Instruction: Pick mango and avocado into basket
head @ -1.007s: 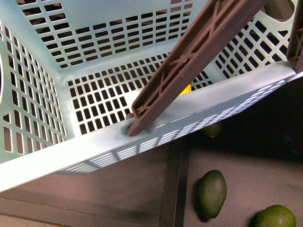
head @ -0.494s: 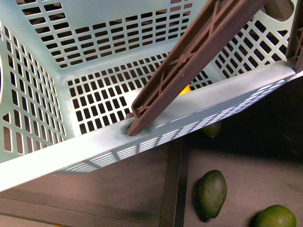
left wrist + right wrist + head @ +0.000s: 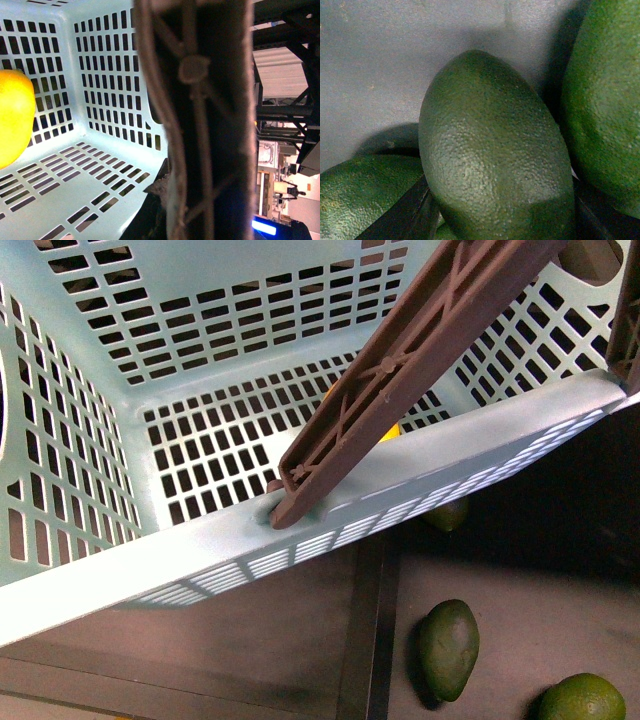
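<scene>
The pale turquoise basket (image 3: pixel 330 505) fills the front view, and its brown handle (image 3: pixel 400 360) slants across it. Only a yellow sliver of the mango (image 3: pixel 393 430) peeks from behind the handle. In the left wrist view the mango (image 3: pixel 12 115) lies on the basket floor (image 3: pixel 75 175). My left gripper (image 3: pixel 150 210) is closed on the basket's handle, mostly hidden by it. In the right wrist view my right gripper (image 3: pixel 495 220) is shut on the dark green, pebbled avocado (image 3: pixel 490 145). Its dark fingers (image 3: pixel 400 212) flank the fruit. Neither arm shows in the front view.
Another avocado (image 3: pixel 448 648) lies on the dark surface in front of the basket, with a round green fruit (image 3: pixel 582 700) to its right. A small green fruit (image 3: pixel 447 515) sits under the basket rim. Green fruits (image 3: pixel 365 195) (image 3: pixel 605 100) crowd both sides of the held avocado.
</scene>
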### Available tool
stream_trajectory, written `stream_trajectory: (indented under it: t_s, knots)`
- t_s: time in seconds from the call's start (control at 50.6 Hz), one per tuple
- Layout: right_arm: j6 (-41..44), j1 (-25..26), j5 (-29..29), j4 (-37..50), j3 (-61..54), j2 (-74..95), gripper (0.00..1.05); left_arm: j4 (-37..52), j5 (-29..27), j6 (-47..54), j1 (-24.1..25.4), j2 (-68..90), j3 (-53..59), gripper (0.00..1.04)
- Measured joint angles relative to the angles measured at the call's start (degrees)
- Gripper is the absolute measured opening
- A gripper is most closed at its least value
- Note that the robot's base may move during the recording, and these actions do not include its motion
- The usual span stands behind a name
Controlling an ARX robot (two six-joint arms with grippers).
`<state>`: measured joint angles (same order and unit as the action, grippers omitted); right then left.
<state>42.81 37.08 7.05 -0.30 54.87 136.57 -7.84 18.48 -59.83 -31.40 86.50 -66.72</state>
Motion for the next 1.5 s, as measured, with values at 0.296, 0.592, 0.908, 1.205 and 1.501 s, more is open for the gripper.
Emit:
stream_trajectory:
  t_s: [0.296, 0.592, 0.908, 1.205, 1.501]
  knots:
    - [-1.0, 1.2, 1.2, 0.1, -0.1, -0.6, 0.51, 0.0, 0.0, 0.0, 0.0, 0.0, 0.0, 0.05]
    - [-1.0, 2.4, 8.2, 2.1, -5.6, -12.6, 0.51, 0.0, 0.0, 0.0, 0.0, 0.0, 0.0, 0.05]
    - [-9.4, -1.9, 22.1, -1.5, -17.8, -45.1, 0.5, 0.0, 0.0, 0.0, 0.0, 0.0, 0.0, 0.05]
    - [-23.4, -15.8, 22.0, -5.4, -19.4, -71.8, 0.5, 0.0, 0.0, 0.0, 0.0, 0.0, 0.0, 0.05]
    - [-39.5, -42.5, 9.1, 3.2, -15.8, -74.3, 0.5, 0.0, 0.0, 0.0, 0.0, 0.0, 0.0, 0.05]
